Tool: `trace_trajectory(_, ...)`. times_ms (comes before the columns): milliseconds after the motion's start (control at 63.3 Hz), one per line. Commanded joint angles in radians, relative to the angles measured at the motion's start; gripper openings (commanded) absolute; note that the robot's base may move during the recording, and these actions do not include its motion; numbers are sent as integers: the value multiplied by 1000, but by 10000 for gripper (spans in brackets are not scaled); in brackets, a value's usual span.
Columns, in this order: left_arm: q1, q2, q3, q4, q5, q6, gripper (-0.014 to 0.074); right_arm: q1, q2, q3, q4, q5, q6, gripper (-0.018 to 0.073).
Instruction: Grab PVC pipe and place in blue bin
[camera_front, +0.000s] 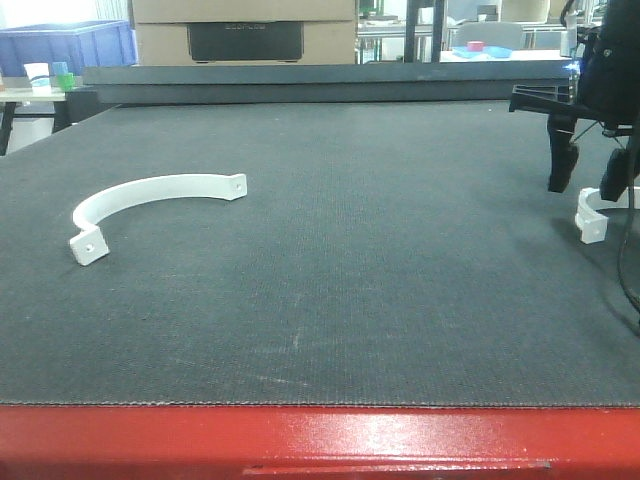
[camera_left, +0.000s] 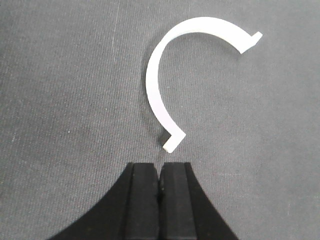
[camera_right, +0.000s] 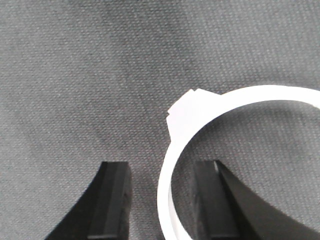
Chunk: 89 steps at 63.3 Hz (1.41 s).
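Note:
Two white curved PVC pipe pieces lie on the dark mat. One (camera_front: 150, 190) is at the left; in the left wrist view this piece (camera_left: 155, 85) lies just ahead of my left gripper (camera_left: 160, 167), which is shut and empty, its tips short of the piece's near tab. The other piece (camera_front: 592, 222) is at the far right edge. My right gripper (camera_front: 590, 185) is open just above it. In the right wrist view its band (camera_right: 187, 117) runs between the open fingers of the right gripper (camera_right: 161, 166), nearer the right finger. The blue bin (camera_front: 65, 45) stands far back left, off the mat.
Flat dark boards (camera_front: 330, 80) are stacked along the mat's far edge, with a cardboard box (camera_front: 245, 30) behind them. Small cups (camera_front: 38, 75) stand on a side table at back left. The table's red front edge (camera_front: 320, 440) runs along the bottom.

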<state>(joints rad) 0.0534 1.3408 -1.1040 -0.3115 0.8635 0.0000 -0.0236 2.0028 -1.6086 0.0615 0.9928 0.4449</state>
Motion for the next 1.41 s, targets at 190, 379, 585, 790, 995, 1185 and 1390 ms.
trace_trajectory(190, -1, 3, -5, -8, 17, 0, -111, -5, 3, -6, -18, -39, 2, 193)
trace_trajectory(379, -1, 3, -5, -8, 38, 0, -111, -6, 29, -6, -22, -23, 2, 193)
trace_trajectory(585, -1, 3, -5, -8, 69, 0, -111, -7, 51, -6, -26, -21, 2, 193)
trace_trajectory(790, -1, 3, -5, -8, 97, 0, -111, -7, 62, -6, -61, -5, 2, 173)
trace_trajectory(995, -1, 3, -5, -8, 101, 0, -111, -7, 55, -6, -106, 46, -46, -167)
trace_trajectory(1185, -1, 3, -5, -8, 86, 0, -111, 8, 8, -6, -106, 102, -290, -167)
trace_trajectory(1390, -1, 23, -45, 27, 107, 0, -111, 66, -95, -6, -87, 130, -397, -167)
